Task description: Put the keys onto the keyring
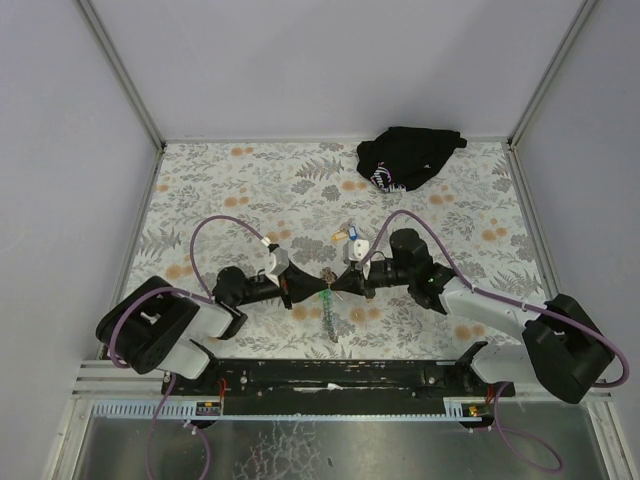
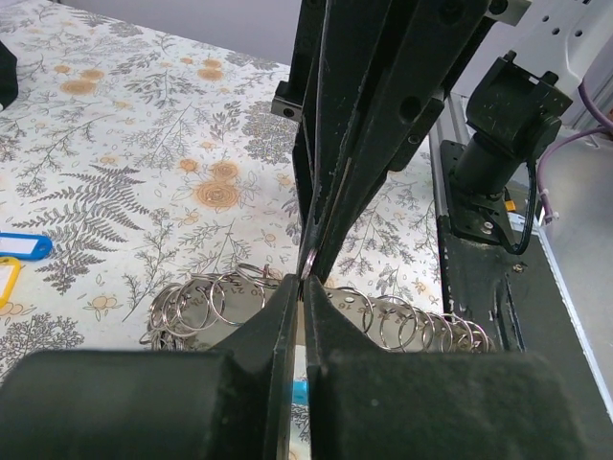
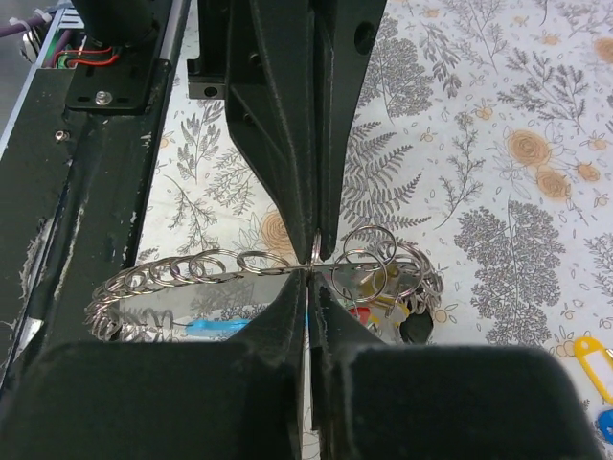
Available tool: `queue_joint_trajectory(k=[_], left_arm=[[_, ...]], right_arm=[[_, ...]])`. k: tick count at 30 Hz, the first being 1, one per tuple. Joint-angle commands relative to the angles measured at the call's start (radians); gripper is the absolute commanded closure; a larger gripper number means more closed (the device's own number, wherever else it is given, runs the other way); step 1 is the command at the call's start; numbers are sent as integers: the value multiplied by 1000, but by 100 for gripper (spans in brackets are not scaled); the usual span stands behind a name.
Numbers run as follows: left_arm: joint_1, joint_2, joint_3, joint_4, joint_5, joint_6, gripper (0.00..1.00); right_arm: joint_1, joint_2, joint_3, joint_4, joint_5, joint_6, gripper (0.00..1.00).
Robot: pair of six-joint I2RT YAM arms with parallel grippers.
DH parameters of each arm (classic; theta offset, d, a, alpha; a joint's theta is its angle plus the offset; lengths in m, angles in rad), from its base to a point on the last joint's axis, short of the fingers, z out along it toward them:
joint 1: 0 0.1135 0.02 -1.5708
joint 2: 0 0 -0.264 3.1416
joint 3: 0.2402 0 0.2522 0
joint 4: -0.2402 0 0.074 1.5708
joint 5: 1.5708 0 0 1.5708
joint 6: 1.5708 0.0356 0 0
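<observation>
Keyring [image 3: 192,270], a chain of linked silvery rings, is pinched between left tool [image 2: 303,281] and right tool [image 3: 309,278].

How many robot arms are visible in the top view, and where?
2. The left arm reaches in from the lower left, the right arm from the lower right; their jaws meet near the middle. No other arm seems hidden.

blue tag [image 2: 21,247] cut off, keyring chain [image 2: 196,305] part-hidden
</observation>
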Motion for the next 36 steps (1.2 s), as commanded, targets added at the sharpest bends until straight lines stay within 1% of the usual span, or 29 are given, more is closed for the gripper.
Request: queue_joint_trajectory(k=[1, 4, 7, 10, 13, 15, 18, 22, 27, 32, 36], left_arm=[[-1, 3, 24, 109, 20, 4, 97], [1, -25, 23, 50, 7, 42, 89], [1, -73, 31, -64, -8, 101, 80], [1, -114, 37, -157, -23, 151, 75], [1, -138, 36, -189, -30, 173, 71], [1, -140, 37, -197, -35, 180, 70], [1, -129, 39, -192, -45, 176, 64], [1, -120, 46, -181, -26, 165, 63], [0, -97, 60, -171, 22, 150, 63], [0, -46, 68, -111, 52, 116, 63], [-1, -22, 81, -100, 68, 102, 68]], right_arm=[[-4, 13, 87, -41, -39, -35, 100], [-4, 15, 144, -179, -2, -68, 100], [-4, 30, 252, -391, 45, -129, 100], [-4, 60, 365, -588, 75, -175, 100], [-4, 87, 447, -712, 101, -192, 100], [-4, 100, 477, -758, 102, -196, 100], [2, 114, 506, -812, 102, -202, 100], [30, 124, 531, -857, 168, -208, 100], [57, 135, 560, -881, 223, -211, 100], [80, 150, 585, -908, 257, -209, 100], [92, 160, 591, -913, 271, -206, 100]])
